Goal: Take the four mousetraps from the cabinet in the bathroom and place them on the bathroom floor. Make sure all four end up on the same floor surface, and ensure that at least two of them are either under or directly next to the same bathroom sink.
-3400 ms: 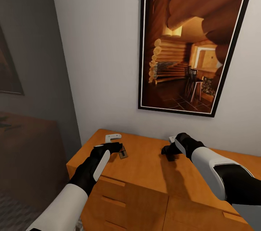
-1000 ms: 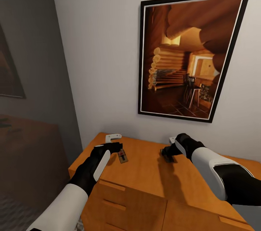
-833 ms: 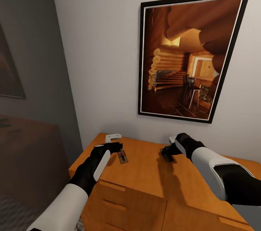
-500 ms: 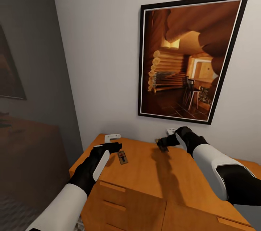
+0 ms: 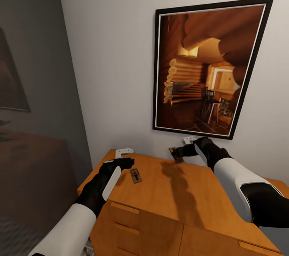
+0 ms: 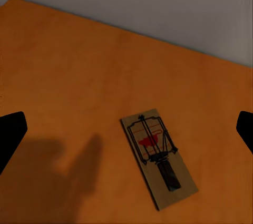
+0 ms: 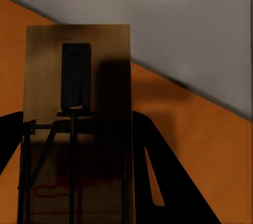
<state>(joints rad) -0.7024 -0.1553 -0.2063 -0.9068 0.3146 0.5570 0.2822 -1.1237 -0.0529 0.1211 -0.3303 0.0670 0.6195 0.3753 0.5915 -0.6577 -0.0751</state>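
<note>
I'm holding one mousetrap clear of the cabinet and hovering over a second.

Nearest me, my left gripper [image 5: 127, 163] is waiting with its jaws apart over the cabinet [image 5: 168, 193] top, and the mousetrap on the top [image 5: 136, 175] is lying flat just beside it. Farther back, near the wall, my right gripper [image 5: 181, 152] is clamped on the lifted mousetrap [image 5: 176, 154], hanging above the wood. I'm thinking the thin board could slip or twist out if I swing too fast, since the pinch seems to be just across its middle. I'm not finding the other two traps, and I'm struggling to make out the fingertip contact in shadow.
</note>
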